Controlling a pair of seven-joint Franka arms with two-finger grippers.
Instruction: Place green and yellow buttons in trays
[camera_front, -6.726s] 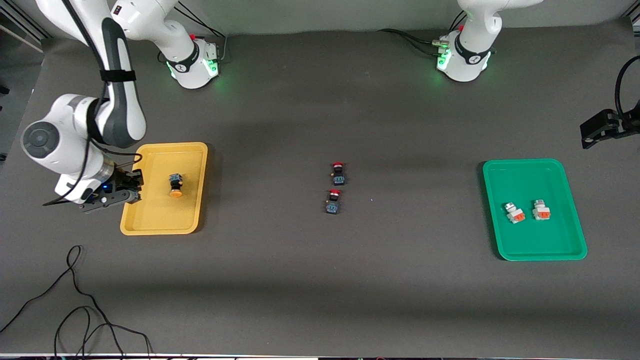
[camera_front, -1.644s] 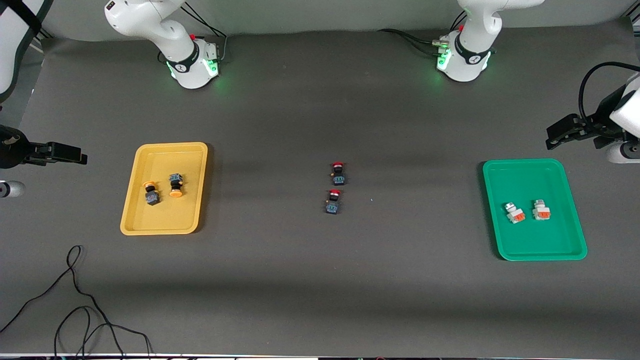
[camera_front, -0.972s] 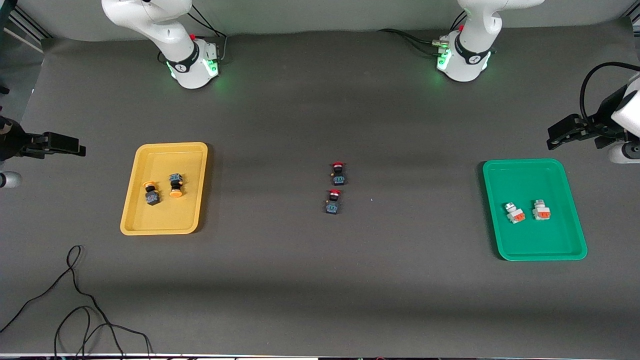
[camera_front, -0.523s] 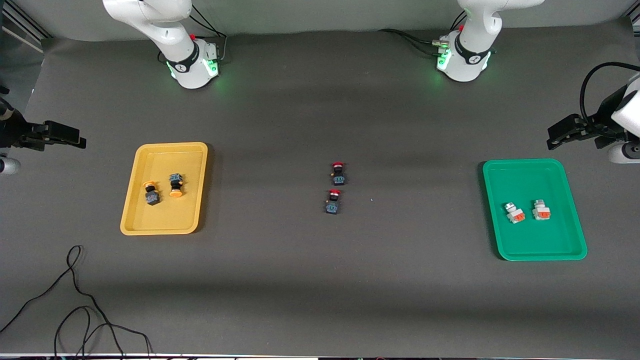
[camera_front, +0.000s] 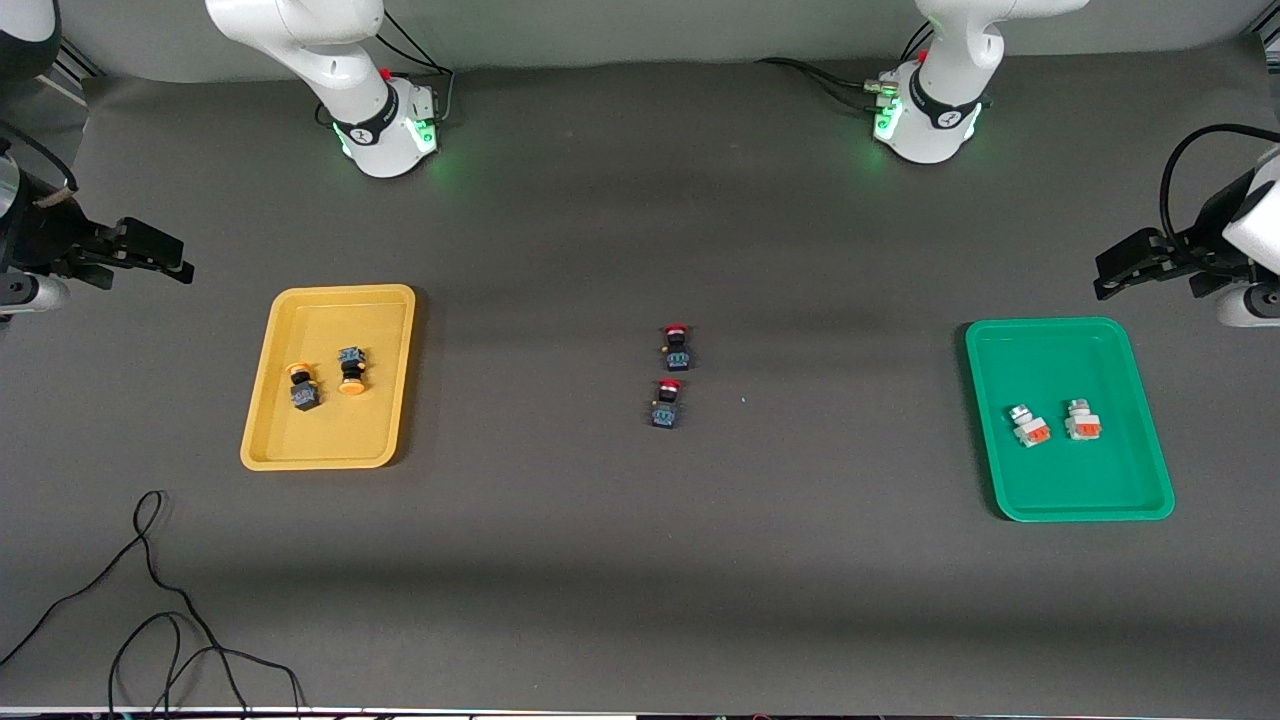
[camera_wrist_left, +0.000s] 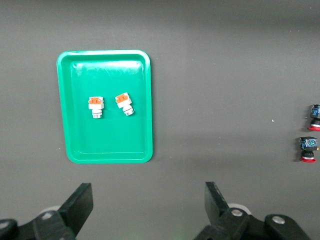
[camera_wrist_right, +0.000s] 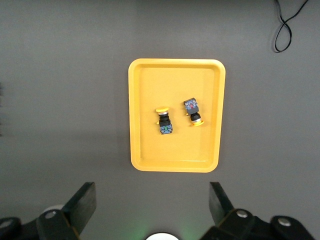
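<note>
2 trays (camera_front: 405, 370) | dark grey table mat (camera_front: 640, 560) | black cable (camera_front: 150, 620)

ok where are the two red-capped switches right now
In the front view the two red-capped switches lie on the bare table mid-way between the yellow tray and the green tray.

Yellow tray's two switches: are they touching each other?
Apart. The right wrist view shows bare yellow tray floor between one switch and the other.
</note>
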